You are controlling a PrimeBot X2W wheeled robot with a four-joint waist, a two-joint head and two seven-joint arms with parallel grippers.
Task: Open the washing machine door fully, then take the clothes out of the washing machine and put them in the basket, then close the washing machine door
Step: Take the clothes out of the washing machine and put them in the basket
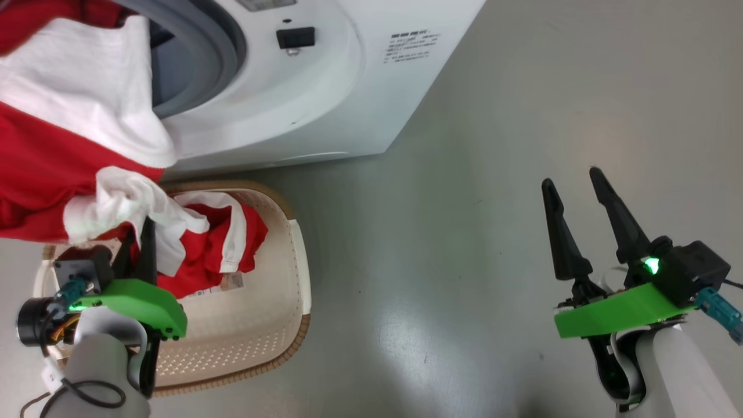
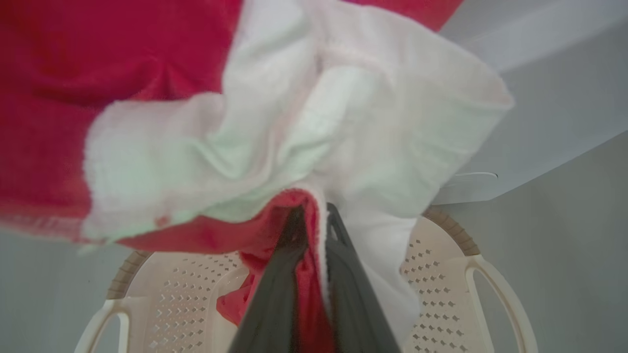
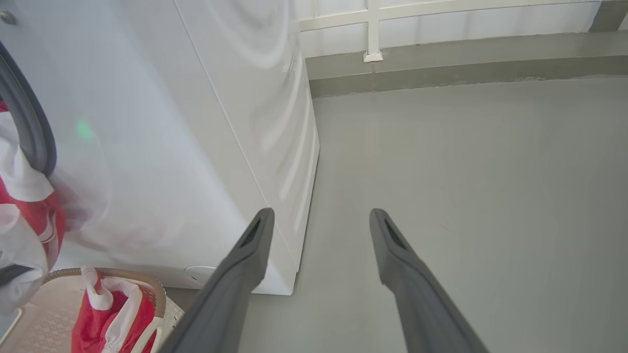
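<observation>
The left pincer [image 1: 139, 241] is pinching a fold of the red and white garment [image 1: 58, 162], its two dark fingers [image 2: 343, 274] pressed close with cloth caught between them, as the left wrist view shows plainly. The garment hangs in a long drape from the mouth of the washing machine [image 1: 325, 104], past the grey gasket [image 1: 220, 52] and down to the pincer, which sits right above the basket [image 1: 303, 261]; gripping low on the cloth looks meant to drag the rest out and let it fall straight in. The basket stands on the floor [image 1: 464, 232] just beside the machine's front, below the opening, so the drop is short. Another red garment [image 1: 215, 255] lies inside it already, bunched toward the machine side. The right pincer [image 1: 572, 177] is spread wide and holds nothing, well apart over bare floor, likely to keep clear of the trailing cloth. I judge the unloading partly done, since the held garment's upper part is not yet free of the opening
</observation>
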